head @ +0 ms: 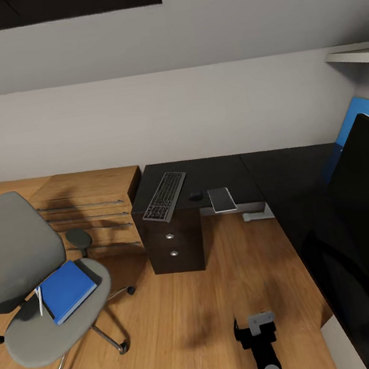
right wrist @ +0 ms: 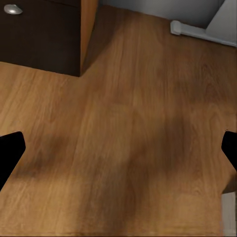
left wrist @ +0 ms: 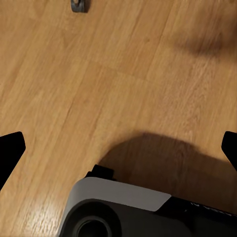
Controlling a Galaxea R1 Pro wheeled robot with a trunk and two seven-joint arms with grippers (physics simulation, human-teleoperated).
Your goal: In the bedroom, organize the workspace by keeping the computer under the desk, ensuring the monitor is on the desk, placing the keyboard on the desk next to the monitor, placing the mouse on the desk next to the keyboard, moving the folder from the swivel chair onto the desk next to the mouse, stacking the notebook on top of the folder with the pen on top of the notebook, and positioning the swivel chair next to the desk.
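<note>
Items before you: the L-shaped black-topped table (head: 264,166) carries a long black keyboard with grey keys (head: 164,197), a small dark mouse (head: 196,196), a thin grey notebook (head: 221,199) and, at its right, a wide black flat monitor (head: 364,181). Your grey padded swivel chair (head: 18,256) stands well apart to the left, with the bright-blue folder (head: 67,289) on its seat and a thin light pen (head: 40,300) touching the folder's edge. Both of your grippers, left (left wrist: 118,148) and right (right wrist: 118,148), hang released over the wooden floor (head: 187,320), jaws spread and holding nothing.
</note>
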